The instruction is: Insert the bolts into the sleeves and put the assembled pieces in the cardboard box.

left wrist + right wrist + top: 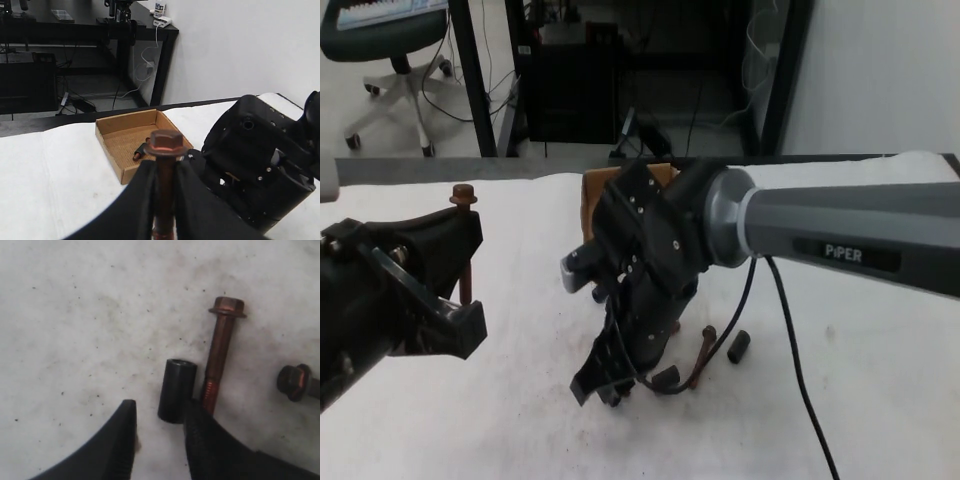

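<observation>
A white, speckled table (pixel 520 420) ran across the room, with black desk frames and an office chair (pixel 390 60) behind it in the upper left of the high view. The right arm came in from the right edge of that view and bent down at centre. Its gripper (pixel 161 410) pointed at the table with the fingers spread and nothing held. A black sleeve (pixel 177 390) lay flat just ahead of the gap between them. At the left edge sat the left arm. Its gripper (pixel 164 170) was clenched on the shank of a copper bolt (pixel 164 145) that stood upright, head on top. The cardboard box (pixel 131 136) rested behind the right arm, near the table's far edge. A small dark and copper piece (pixel 141 151) lay inside it. A loose bolt (pixel 221 352) lay just beside the sleeve. A second bolt head (pixel 294 382) was close by. Another sleeve (pixel 738 346) lay right of centre.
</observation>
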Robot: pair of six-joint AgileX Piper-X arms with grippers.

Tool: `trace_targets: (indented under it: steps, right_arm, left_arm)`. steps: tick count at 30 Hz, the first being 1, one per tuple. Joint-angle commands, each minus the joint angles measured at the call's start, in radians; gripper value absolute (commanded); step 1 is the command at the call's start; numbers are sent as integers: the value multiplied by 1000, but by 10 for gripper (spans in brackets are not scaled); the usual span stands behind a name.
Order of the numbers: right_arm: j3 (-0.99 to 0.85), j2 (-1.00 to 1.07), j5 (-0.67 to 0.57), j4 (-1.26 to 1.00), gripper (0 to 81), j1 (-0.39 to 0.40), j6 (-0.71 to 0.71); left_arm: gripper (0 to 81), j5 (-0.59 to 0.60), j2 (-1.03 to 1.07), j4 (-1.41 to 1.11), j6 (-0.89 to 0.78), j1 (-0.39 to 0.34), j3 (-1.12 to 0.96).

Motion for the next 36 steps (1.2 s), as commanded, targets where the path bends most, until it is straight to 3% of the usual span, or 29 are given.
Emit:
trace_targets:
  steps: [1,17,36]
  right_arm:
    - [-15,10,-2,10,310,1,-7]
    - [-42,25,80,0,310,1,-136]
    - [-60,72,73,14,310,1,-140]
  left_arm:
    - [3,8,-11,-12,-10,2,-5]
    - [3,8,-11,-12,-10,2,-5]
    - [3,8,-11,-12,-10,2,-5]
